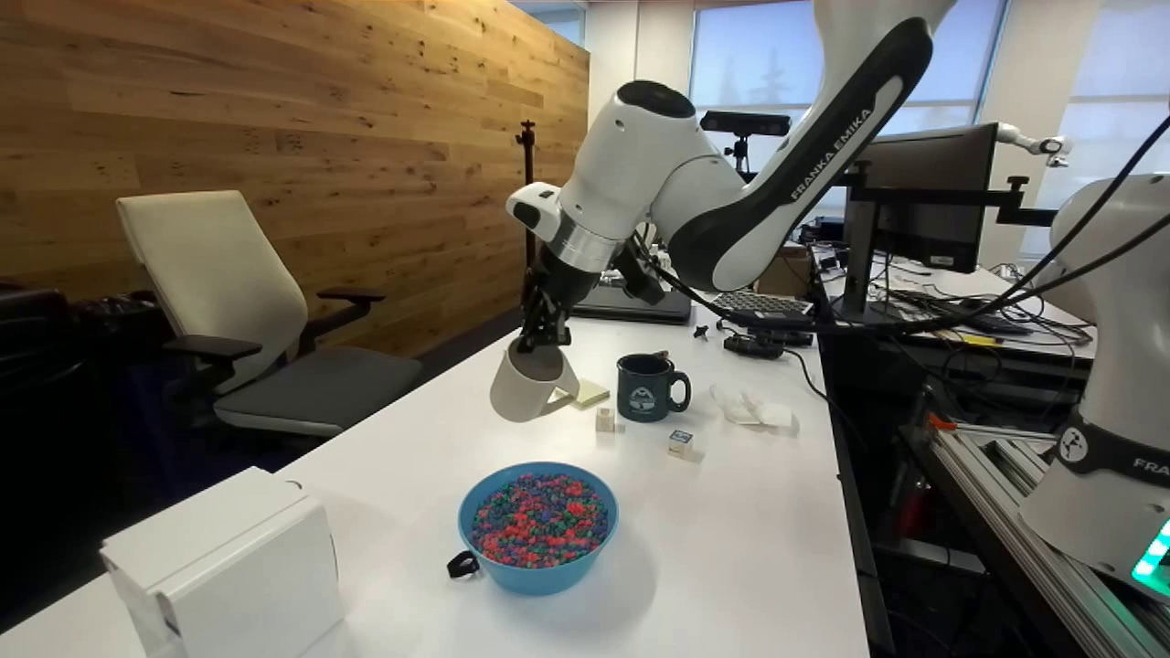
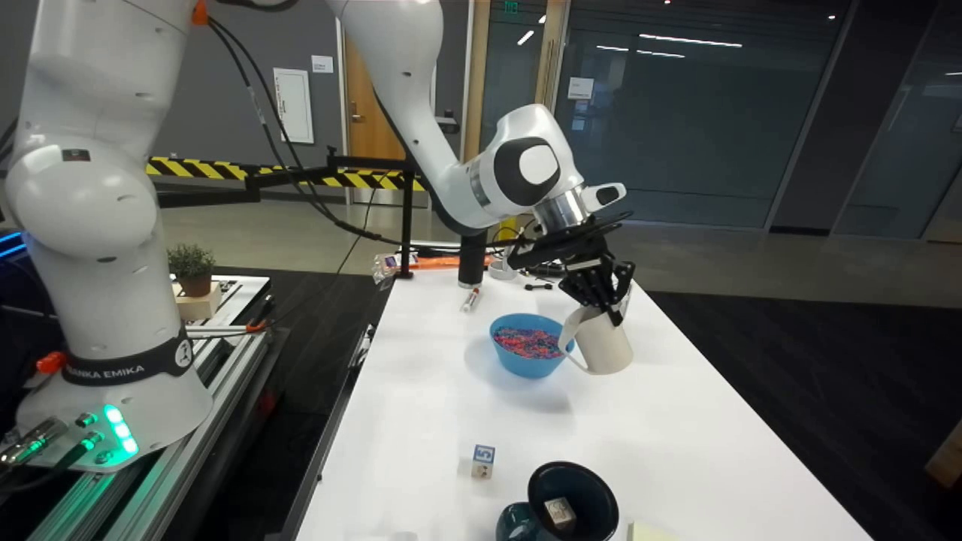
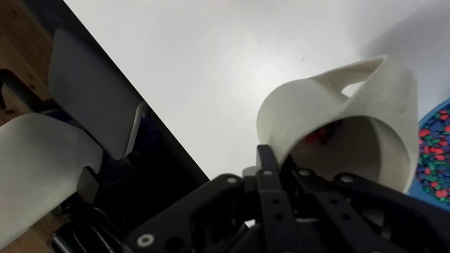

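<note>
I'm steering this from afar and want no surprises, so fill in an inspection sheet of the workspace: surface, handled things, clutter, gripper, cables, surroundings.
Surface: white table, visible in all three views.
Handled things: pale cup, held tilted, some coloured bits inside; blue bowl, holding many coloured pebbles.
Clutter: dark mug, toy blocks, sticky notes, white box.
Gripper: shut on the cup's wall at the rim.
Cables: black, drooping along the arm in both exterior views; none seen touching cup or bowl.
Surroundings: office chair beside the table, monitor, wooden wall, striped barrier.
</note>
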`<state>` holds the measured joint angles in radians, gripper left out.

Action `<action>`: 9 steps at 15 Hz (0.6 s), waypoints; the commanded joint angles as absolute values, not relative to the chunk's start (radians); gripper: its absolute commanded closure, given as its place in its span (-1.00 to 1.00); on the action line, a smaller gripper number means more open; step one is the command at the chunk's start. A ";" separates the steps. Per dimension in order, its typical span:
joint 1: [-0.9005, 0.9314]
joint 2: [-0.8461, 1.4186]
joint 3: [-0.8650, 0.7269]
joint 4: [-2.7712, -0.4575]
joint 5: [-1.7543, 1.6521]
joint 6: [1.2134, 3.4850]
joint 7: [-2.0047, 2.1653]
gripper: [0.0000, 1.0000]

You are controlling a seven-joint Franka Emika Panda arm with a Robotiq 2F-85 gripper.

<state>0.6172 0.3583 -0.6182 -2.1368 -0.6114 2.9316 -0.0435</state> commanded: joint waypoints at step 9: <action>0.932 0.560 -0.991 -2.079 -0.835 3.105 0.279 0.97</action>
<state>0.8187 0.4721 -0.8660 -2.1072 -0.7694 3.0514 0.1603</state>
